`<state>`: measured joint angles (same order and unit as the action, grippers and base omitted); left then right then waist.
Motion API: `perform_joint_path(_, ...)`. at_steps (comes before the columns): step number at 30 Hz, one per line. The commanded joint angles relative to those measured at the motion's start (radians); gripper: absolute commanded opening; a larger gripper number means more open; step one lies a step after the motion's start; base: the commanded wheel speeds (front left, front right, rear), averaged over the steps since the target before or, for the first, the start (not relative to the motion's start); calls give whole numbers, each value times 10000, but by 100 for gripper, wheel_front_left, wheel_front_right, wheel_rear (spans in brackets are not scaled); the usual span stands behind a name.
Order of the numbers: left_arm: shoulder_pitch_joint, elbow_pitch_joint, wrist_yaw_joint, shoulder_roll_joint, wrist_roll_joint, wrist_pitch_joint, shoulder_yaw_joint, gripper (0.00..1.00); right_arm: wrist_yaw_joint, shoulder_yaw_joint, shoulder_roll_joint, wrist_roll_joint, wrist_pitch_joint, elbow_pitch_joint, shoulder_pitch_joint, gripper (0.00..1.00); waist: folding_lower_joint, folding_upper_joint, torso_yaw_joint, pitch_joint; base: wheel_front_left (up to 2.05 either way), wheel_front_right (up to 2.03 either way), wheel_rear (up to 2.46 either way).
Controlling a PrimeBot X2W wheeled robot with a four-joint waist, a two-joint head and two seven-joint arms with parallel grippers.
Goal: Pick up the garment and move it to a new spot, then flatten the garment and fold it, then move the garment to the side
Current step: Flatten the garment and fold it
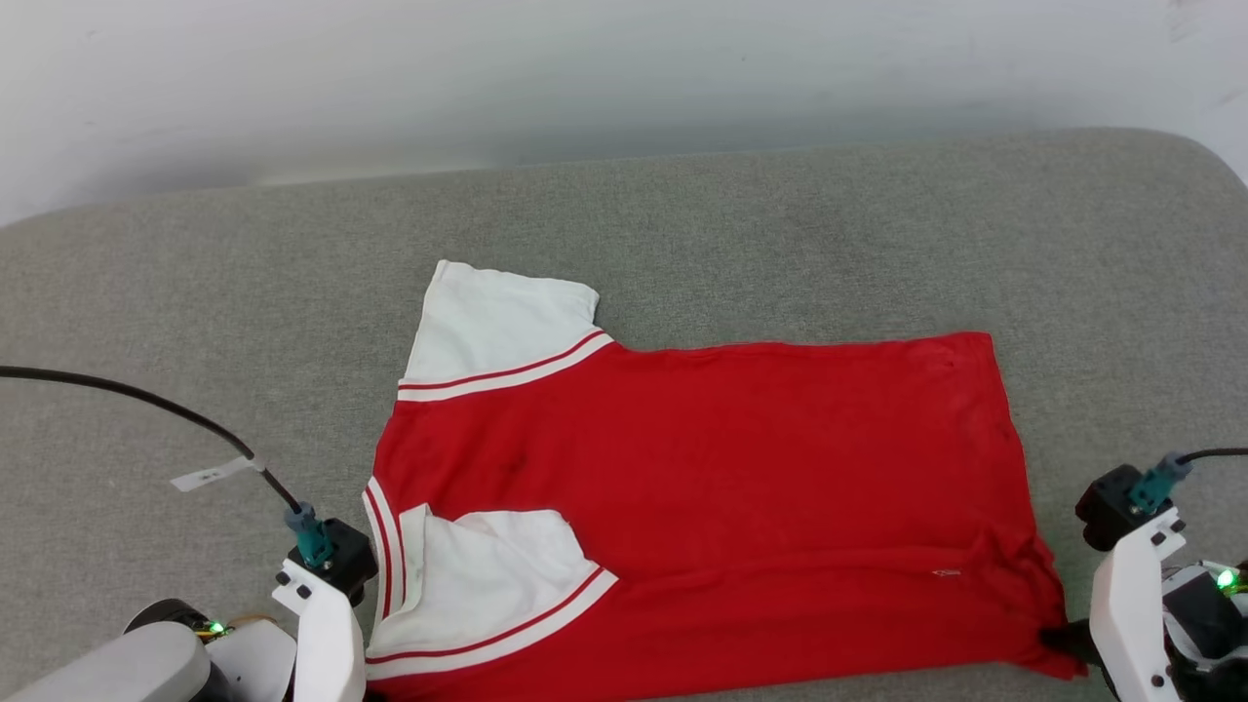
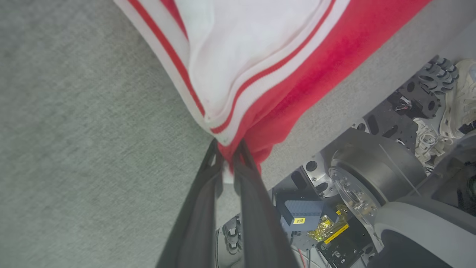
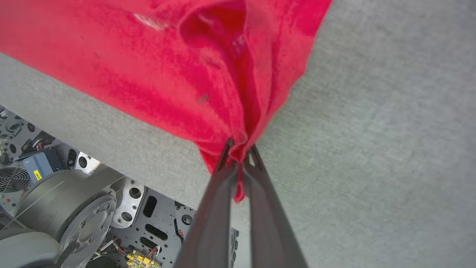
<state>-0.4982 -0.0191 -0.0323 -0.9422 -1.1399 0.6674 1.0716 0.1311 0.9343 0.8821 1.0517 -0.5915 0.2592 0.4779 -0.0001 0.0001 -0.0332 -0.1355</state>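
Note:
The garment (image 1: 702, 458), a red T-shirt with white red-striped sleeves, lies spread on the grey surface, plain red side up, its collar end to the left. One white sleeve (image 1: 492, 327) points away; the other (image 1: 487, 590) is folded onto the body near the front edge. My left gripper (image 2: 229, 150) is shut on the garment's (image 2: 260, 74) near-left corner, beside that sleeve. My right gripper (image 3: 240, 149) is shut on the bunched near-right hem corner of the garment (image 3: 167, 67). Both corners sit at the surface's front edge. The lettering is hidden.
The grey padded surface (image 1: 780, 234) stretches wide beyond the garment, ending at a pale wall. A black cable (image 1: 146, 400) with a white tag runs to my left wrist. Below the front edge, my own base (image 2: 372, 175) and its parts (image 3: 74, 208) show.

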Motion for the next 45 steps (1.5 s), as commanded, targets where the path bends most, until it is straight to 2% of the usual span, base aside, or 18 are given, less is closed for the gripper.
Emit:
perform_joint_path(1,96,-149,86,40,-9,-10,23,0,-8,-61,-179,-68,-70,208,-220,0,1,-1,-4,-42,0,0,0)
perform_joint_path(2,67,-239,122,91,73,-124,-2,19,-8,-117,-256,-103,-39,293,-280,38,1,-1,2,-54,0,0,0)
perform_joint_path(3,-15,-299,128,129,211,-239,-26,100,-8,-197,-327,-167,82,331,-294,100,1,-1,13,-61,0,0,0)
perform_joint_path(8,-462,-337,57,52,397,-514,-305,100,-8,-926,-499,-361,902,215,-207,100,1,-1,51,61,0,0,0)
perform_joint_path(11,-942,-258,85,-200,720,-673,-586,100,-8,-1510,-505,-931,1853,-251,67,100,1,-1,20,147,0,0,0)
perform_joint_path(15,-1731,-371,260,-294,1309,-1379,-1131,100,-8,-2512,-849,-1903,3441,-880,360,100,1,-1,-140,89,0,0,0)
perform_joint_path(18,-2284,-662,343,-117,1380,-1638,-1507,100,-6,-3549,-1546,-2733,4843,-964,361,100,1,-1,-246,-82,0,0,0)
perform_joint_path(21,-2895,-1073,355,126,1494,-1792,-1794,100,-8,-4583,-2091,-3471,5786,-1161,141,100,1,-1,-326,-386,0,0,0)
perform_joint_path(29,-4722,-2417,156,894,1695,-1599,-2240,100,-8,-7391,-3972,-5966,7449,-2184,-962,100,1,-1,-676,-1542,0,0,0)
perform_joint_path(33,-5628,-2998,57,1104,1568,-966,-2337,100,-8,-8393,-5059,-6806,7874,-2975,-1672,100,1,-1,-917,-2219,0,0,0)
perform_joint_path(36,-6330,-3401,-2,1192,1424,-90,-2356,100,-8,-8679,-5609,-7155,7929,-3431,-2142,100,1,-1,-1102,-2724,0,0,0)
perform_joint_path(40,-7270,-3699,-111,1214,1077,1287,-2385,100,-8,-8651,-5900,-7327,7820,-3793,-2310,100,1,-1,-1386,-3444,0,0,0)
perform_joint_path(43,-7861,-3781,-174,1201,878,2340,-2312,100,-8,-8475,-5820,-7360,7764,-3979,-2054,100,1,-1,-1590,-3955,0,0,0)
perform_joint_path(45,-8036,-3779,-186,1193,937,2637,-2222,100,-8,-8427,-5788,-7349,7752,-4031,-1943,100,1,-1,-1642,-4103,0,0,0)
